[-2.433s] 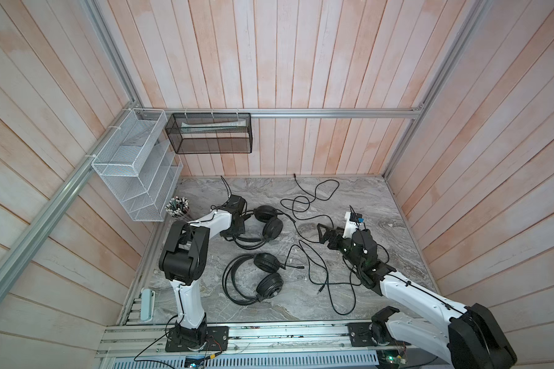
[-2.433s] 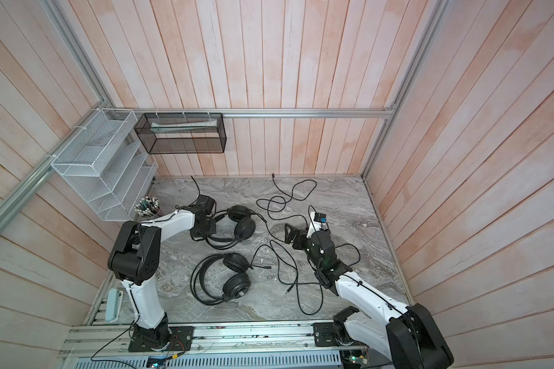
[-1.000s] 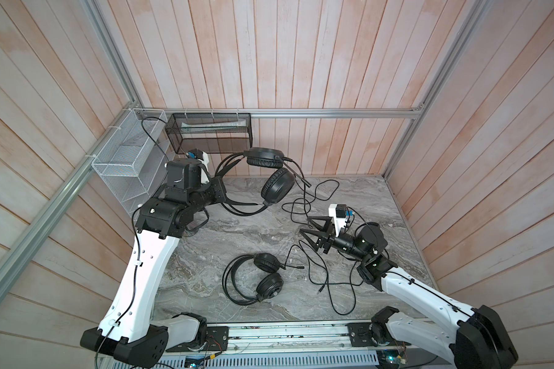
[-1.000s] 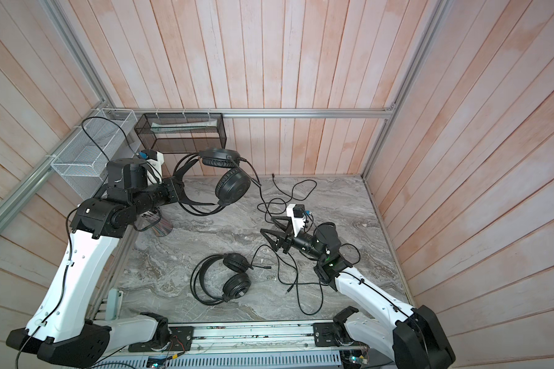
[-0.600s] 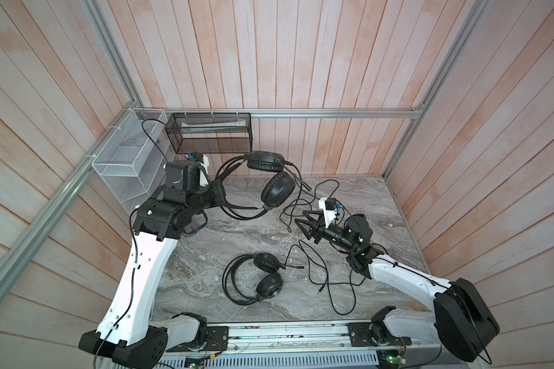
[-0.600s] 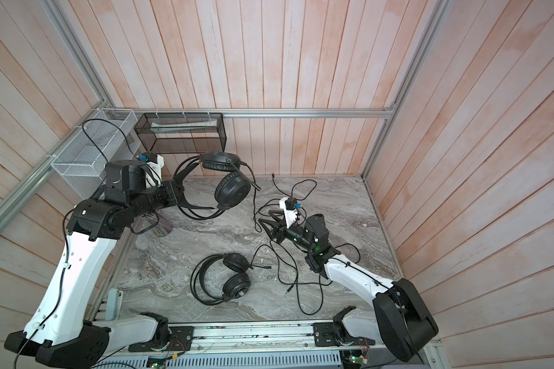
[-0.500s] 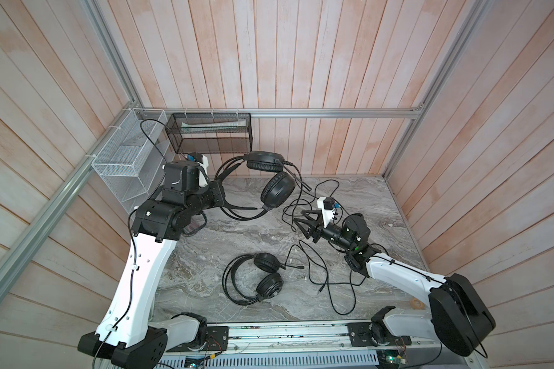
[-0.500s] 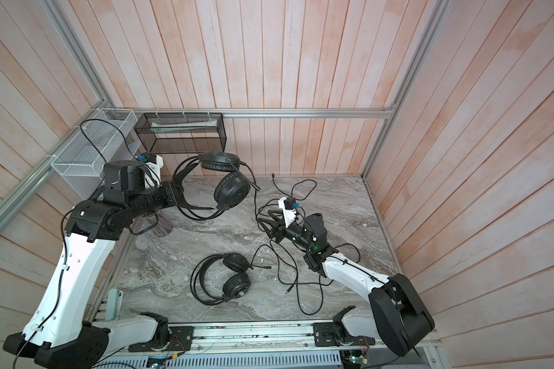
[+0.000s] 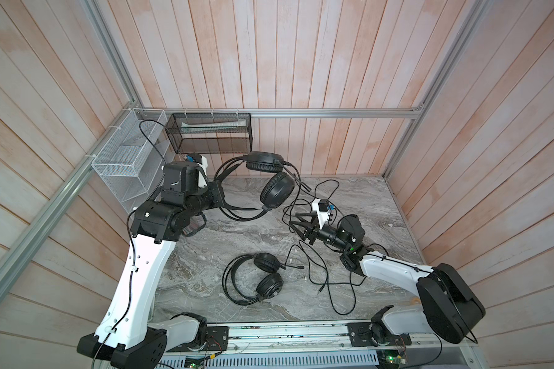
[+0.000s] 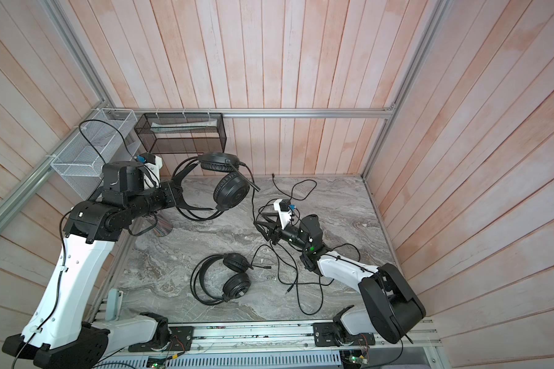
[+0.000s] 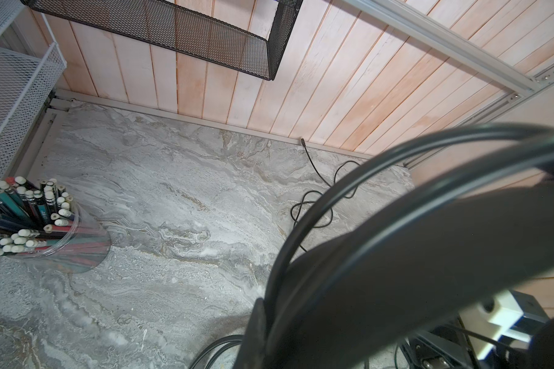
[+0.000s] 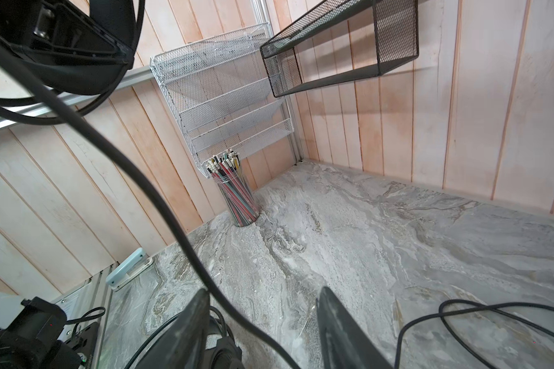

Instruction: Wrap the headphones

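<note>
Left gripper [image 9: 219,197], clamped shut on the headband [image 11: 397,262], has hoisted one headset [image 9: 277,191]; right gripper's [image 9: 302,225] half-spread fingers [image 12: 183,329] now straddle its cable [image 12: 163,209], ready to wind.

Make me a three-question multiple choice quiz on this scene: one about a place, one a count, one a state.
1. Where does the clear plastic cup of pencils stand?
A) at the marble table's middle
B) at its near right edge
C) at its left edge, below the white wire-mesh rack

2. How many black over-ear headsets show?
A) one
B) two
C) three

3. The left gripper is:
A) shut on a headband
B) open, empty
C) resting on the table

C: the right wrist view shows it under the rack.
B: one lifted headset, one lying headset.
A: its jaws clamp the lifted headset's headband in mid-air.
</note>
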